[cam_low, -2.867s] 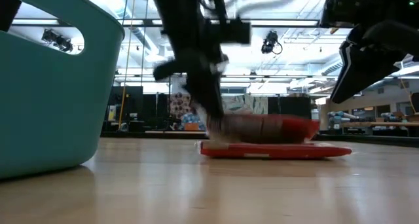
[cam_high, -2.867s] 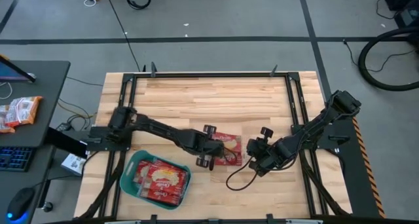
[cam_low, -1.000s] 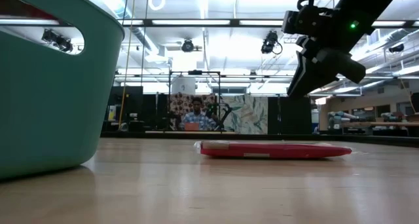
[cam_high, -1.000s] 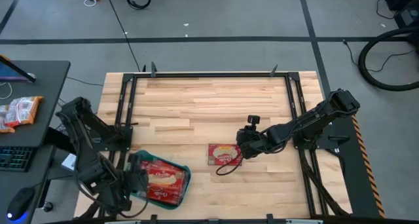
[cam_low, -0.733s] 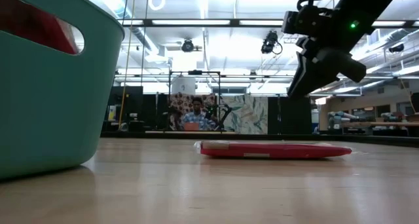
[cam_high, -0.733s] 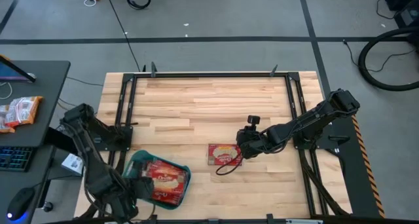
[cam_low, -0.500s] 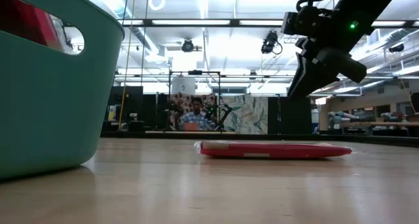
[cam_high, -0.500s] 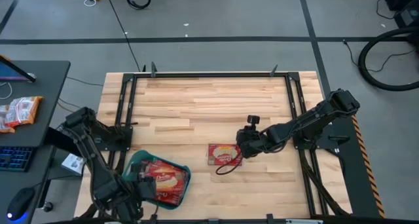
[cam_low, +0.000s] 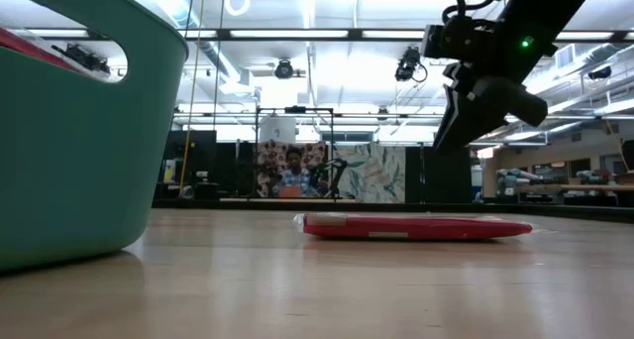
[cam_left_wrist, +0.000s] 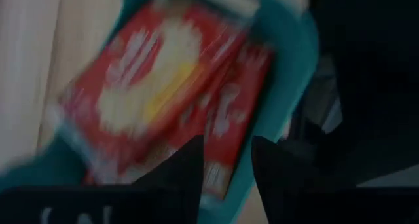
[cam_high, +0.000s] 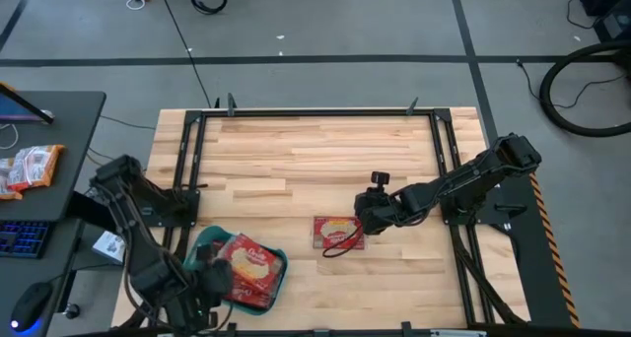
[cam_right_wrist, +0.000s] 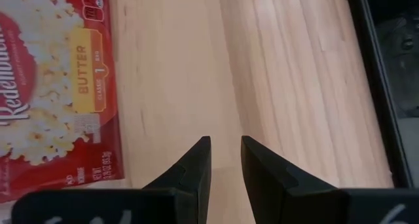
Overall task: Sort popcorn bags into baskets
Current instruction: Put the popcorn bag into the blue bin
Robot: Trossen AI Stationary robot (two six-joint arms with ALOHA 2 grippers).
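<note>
One red popcorn bag (cam_high: 338,232) lies flat on the wood, also seen in the low view (cam_low: 416,226) and the right wrist view (cam_right_wrist: 52,93). My right gripper (cam_high: 360,219) hovers just right of it, its fingers a narrow gap apart over bare wood (cam_right_wrist: 224,152). The teal basket (cam_high: 200,241) stands at the near left and holds several red bags (cam_high: 251,263); the top one lies askew. My left gripper (cam_high: 205,275) is over the basket's left end, open. In the blurred left wrist view its fingers (cam_left_wrist: 229,165) frame the basket's rim (cam_left_wrist: 291,80) and the bags (cam_left_wrist: 150,99).
A thin cable loop (cam_high: 340,246) hangs from my right gripper above the loose bag's near edge. Black frame rails (cam_high: 444,169) run along the table's sides. A desk at the left carries a pale orange-and-white packet (cam_high: 30,168). A person (cam_low: 294,175) sits far off in the room.
My left arm has swung back to the near left corner, carrying its gripper from over the loose bag to the basket's left end. The top bag in the basket has turned and shifted and now lies more askew. The loose bag has stayed put.
</note>
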